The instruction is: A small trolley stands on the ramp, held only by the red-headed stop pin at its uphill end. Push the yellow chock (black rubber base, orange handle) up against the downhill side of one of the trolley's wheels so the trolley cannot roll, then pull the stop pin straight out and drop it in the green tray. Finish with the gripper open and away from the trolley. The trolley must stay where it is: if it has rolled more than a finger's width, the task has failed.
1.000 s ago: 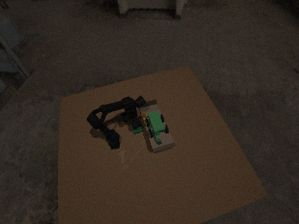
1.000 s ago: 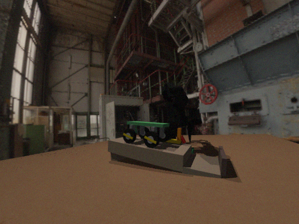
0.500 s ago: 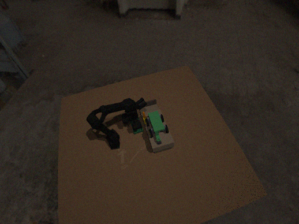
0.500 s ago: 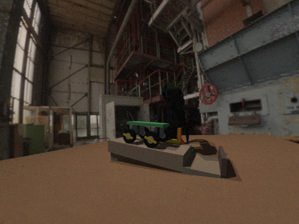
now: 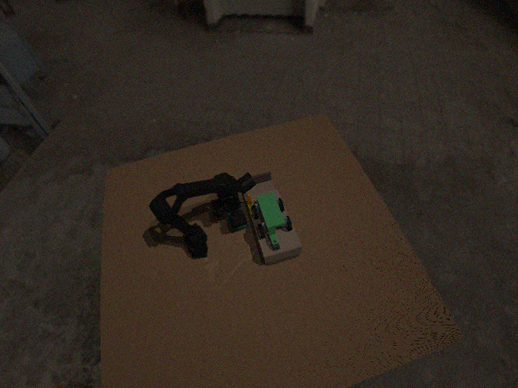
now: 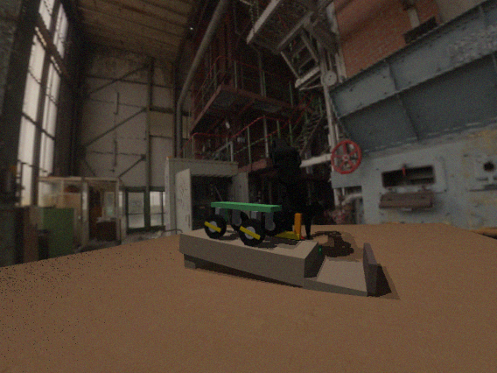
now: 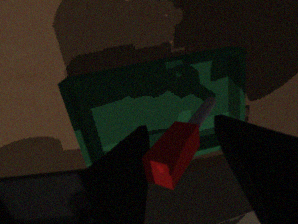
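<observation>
Trolley, green-topped with dark wheels, stands on the pale ramp, just right of centre in the top view and left of centre in the exterior view. The ramp sits on the brown table, an upright end board at its low end, right of centre in the exterior view. The chock, yellow with an orange handle, is at the trolley's upper left in the top view, close by a wheel; whether they touch cannot be told. The black arm reaches in from the left in the top view and bends down beside the ramp. Its gripper is partly open, a little under halfway, and has nothing clamped. Between its fingers in the wrist view lies the stop pin, slanting, red head toward the lower middle and grey shaft toward the upper right. The head is right by the left-hand finger in the frame, with a gap to the other. Behind the pin, the green tray fills the middle; whether the pin touches it cannot be told.
</observation>
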{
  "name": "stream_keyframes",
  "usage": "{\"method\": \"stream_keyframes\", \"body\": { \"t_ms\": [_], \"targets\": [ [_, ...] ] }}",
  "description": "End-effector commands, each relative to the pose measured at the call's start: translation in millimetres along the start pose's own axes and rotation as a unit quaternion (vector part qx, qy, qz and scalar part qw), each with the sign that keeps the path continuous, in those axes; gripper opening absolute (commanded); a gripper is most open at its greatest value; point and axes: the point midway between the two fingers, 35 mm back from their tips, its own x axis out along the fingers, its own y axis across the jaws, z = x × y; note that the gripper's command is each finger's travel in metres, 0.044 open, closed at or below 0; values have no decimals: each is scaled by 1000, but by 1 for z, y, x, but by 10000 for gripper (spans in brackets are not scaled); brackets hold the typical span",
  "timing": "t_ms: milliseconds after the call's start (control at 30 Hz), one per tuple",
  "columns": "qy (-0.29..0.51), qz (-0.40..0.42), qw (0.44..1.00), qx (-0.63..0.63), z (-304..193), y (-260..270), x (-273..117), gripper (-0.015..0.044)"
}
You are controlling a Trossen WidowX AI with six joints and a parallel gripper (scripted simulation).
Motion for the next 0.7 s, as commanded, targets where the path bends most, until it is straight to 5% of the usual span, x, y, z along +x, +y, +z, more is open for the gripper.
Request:
{"method": "stream_keyframes", "body": {
  "t_ms": [0, 667],
  "targets": [
    [0, -3, 1000, 0, 0, 3, 1, 190],
    [0, -2, 1000, 0, 0, 16, 9, 190]
  ]
}}
